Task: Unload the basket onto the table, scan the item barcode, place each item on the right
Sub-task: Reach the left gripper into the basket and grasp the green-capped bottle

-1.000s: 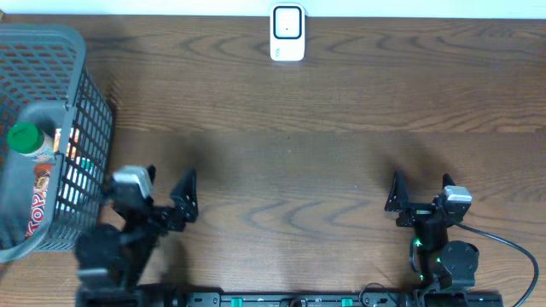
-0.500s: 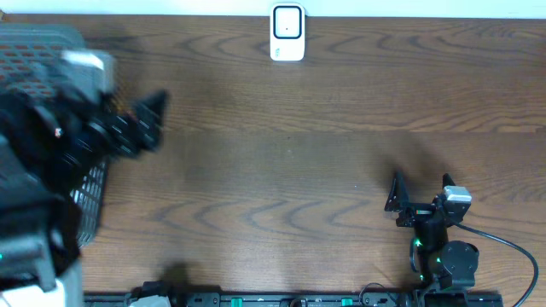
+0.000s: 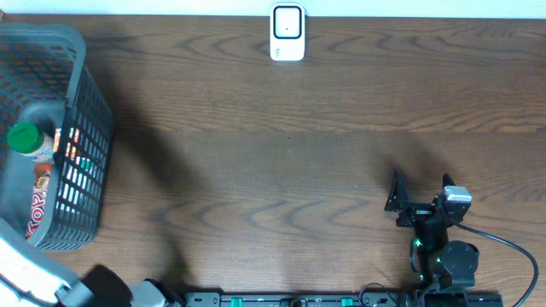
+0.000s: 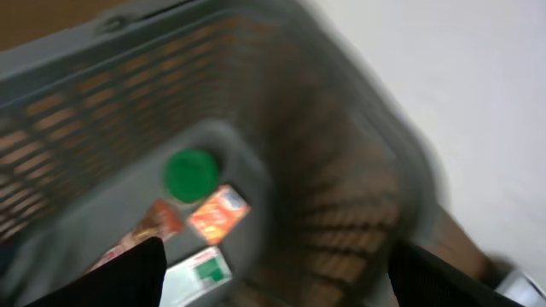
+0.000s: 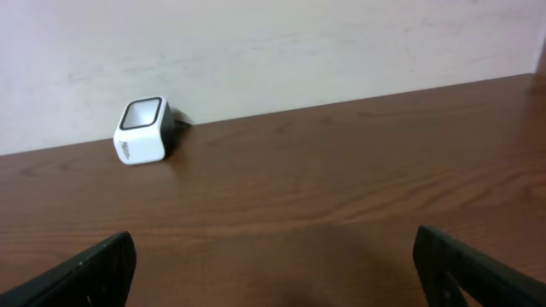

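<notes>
The grey mesh basket [image 3: 89, 81] at the table's left end holds a bottle with a green cap [image 3: 25, 138] and orange packets. The left wrist view looks down into this basket [image 4: 358, 111], blurred, onto the green cap [image 4: 190, 175], an orange packet [image 4: 218, 213] and a white-and-green box [image 4: 198, 275]. My left gripper [image 4: 277, 260] hangs open above them, holding nothing. The white scanner [image 3: 287, 34] stands at the far edge. It also shows in the right wrist view as a small white scanner [image 5: 142, 132] against the wall. My right gripper [image 3: 421, 184] rests open near the front right.
Only a pale, blurred piece of the left arm [image 3: 30, 277] shows in the overhead view, at the bottom left corner. A black cable [image 3: 503, 243] runs from the right arm's wrist. Brown wooden table [image 3: 281, 170] lies between the basket and the right arm.
The left arm has swung up from the table's front left to over the basket and has mostly left the overhead view. The right arm has not moved.
</notes>
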